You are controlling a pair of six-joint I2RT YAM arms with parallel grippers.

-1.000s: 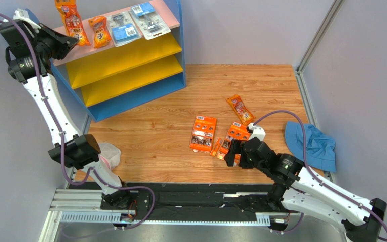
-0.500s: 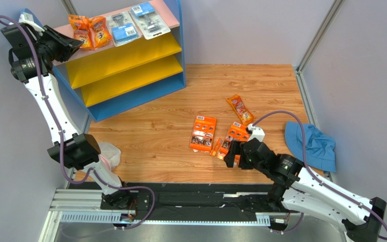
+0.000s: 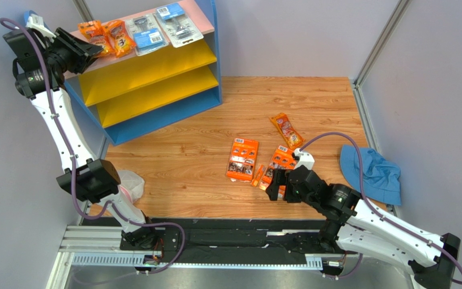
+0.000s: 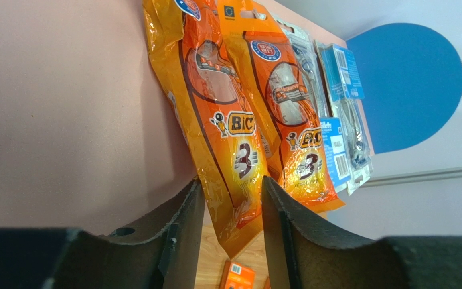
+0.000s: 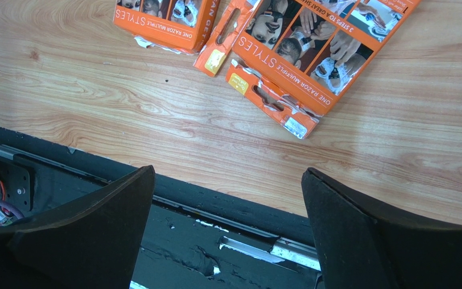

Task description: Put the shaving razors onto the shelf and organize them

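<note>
Between left gripper point(image 4: 230, 186) fingers: BIC razor bag point(image 4: 227, 138) end on pink shelf board point(image 4: 65, 108); gripper half-open, unclamped | withdraw straight back, avoid dragging bag | right gripper point(image 5: 227, 174) wide-open, empty

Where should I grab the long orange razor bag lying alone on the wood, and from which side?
Probably from above, pinching across its narrow width near the middle. The long orange razor bag lies flat, diagonal on the wooden table, its near end touching an orange card.

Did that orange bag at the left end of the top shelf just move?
Yes. The orange bag earlier stuck out past the far edge of the pink top board. It has come nearer and now lies on the board beside the second orange bag.
</note>
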